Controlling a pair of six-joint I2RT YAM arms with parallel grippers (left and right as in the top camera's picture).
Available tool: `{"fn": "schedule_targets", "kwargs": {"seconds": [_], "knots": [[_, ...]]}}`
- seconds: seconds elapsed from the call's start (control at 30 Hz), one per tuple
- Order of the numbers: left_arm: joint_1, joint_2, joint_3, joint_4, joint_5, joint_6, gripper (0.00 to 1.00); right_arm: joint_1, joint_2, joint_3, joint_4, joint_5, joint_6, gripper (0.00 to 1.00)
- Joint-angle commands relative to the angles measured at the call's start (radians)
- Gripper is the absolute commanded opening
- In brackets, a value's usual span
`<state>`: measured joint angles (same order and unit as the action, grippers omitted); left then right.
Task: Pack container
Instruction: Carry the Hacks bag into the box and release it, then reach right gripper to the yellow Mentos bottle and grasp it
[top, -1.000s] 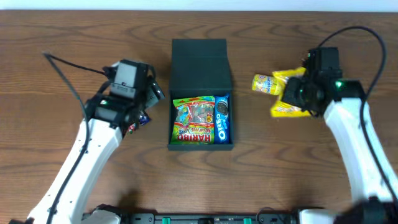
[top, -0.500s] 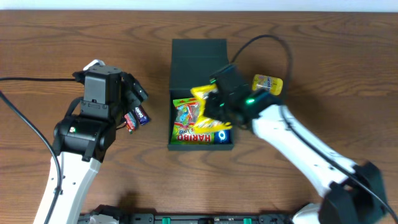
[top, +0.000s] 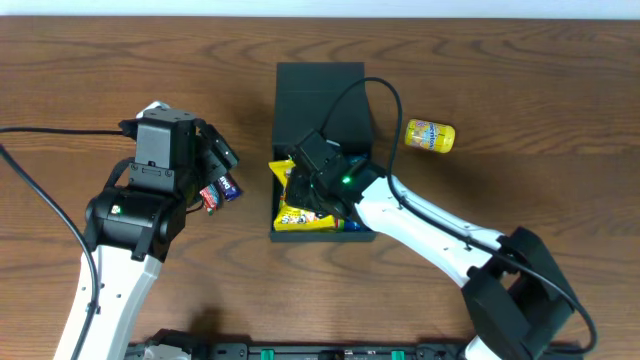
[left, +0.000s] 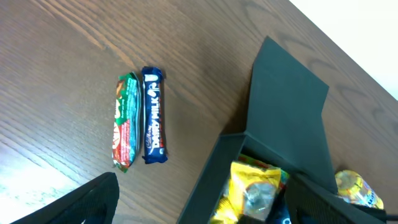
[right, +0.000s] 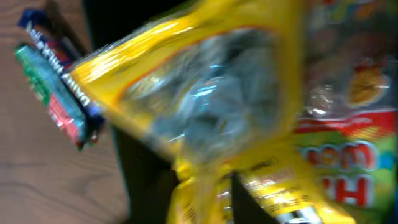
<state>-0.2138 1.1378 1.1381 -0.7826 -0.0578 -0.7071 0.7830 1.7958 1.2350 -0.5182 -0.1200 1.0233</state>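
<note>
The container (top: 322, 92) is a dark box with its flap lid open to the back; it also shows in the left wrist view (left: 289, 106). My right gripper (top: 312, 185) is over the box's left part, opening to let go of a yellow snack packet (top: 292, 205) that hangs into the box (right: 199, 93). A Haribo bag (right: 348, 124) lies in the box under it. My left gripper (top: 215, 162) is open and empty, above and apart from two snack bars (top: 222, 190), one green-red (left: 126, 121) and one blue (left: 153, 115).
A small yellow packet (top: 430, 135) lies on the table right of the box lid. The right arm stretches from the front right across to the box. The left arm's cable runs off to the left.
My right gripper has carried the yellow packet from the table's right side over the box and down into its left part. The left arm rose earlier and now holds still.
</note>
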Motion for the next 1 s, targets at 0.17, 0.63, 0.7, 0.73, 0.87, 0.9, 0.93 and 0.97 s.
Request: {"fn": "schedule_targets", "kwargs": {"seconds": [0.17,0.63,0.7,0.73,0.87,0.9,0.93,0.97], "knots": [[0.004,-0.007,-0.010,-0.015,0.002,0.002,0.87,-0.022,-0.040,0.012,0.050,-0.154,-0.201,0.71],[0.004,0.000,-0.010,-0.044,-0.005,0.005,0.87,-0.322,-0.248,0.012,-0.041,0.439,-0.628,0.88],[0.004,0.002,-0.010,-0.045,-0.005,0.005,0.87,-0.375,-0.224,0.012,-0.028,0.437,-0.777,0.92],[0.004,0.002,-0.010,-0.044,-0.005,0.005,0.88,-0.397,-0.211,0.012,-0.013,0.437,-0.858,0.94],[0.004,0.002,-0.010,-0.045,-0.005,0.005,0.88,-0.488,-0.152,0.012,0.044,0.362,-1.281,0.99],[0.004,0.002,-0.010,-0.045,-0.005,0.005,0.87,-0.507,-0.137,0.012,0.053,0.331,-1.351,0.99],[0.004,0.002,-0.010,-0.048,-0.005,0.005,0.87,-0.528,-0.122,0.012,0.058,0.292,-1.413,0.99],[0.004,0.002,-0.010,-0.051,-0.005,0.005,0.87,-0.548,-0.109,0.012,0.058,0.245,-1.476,0.99]]}}
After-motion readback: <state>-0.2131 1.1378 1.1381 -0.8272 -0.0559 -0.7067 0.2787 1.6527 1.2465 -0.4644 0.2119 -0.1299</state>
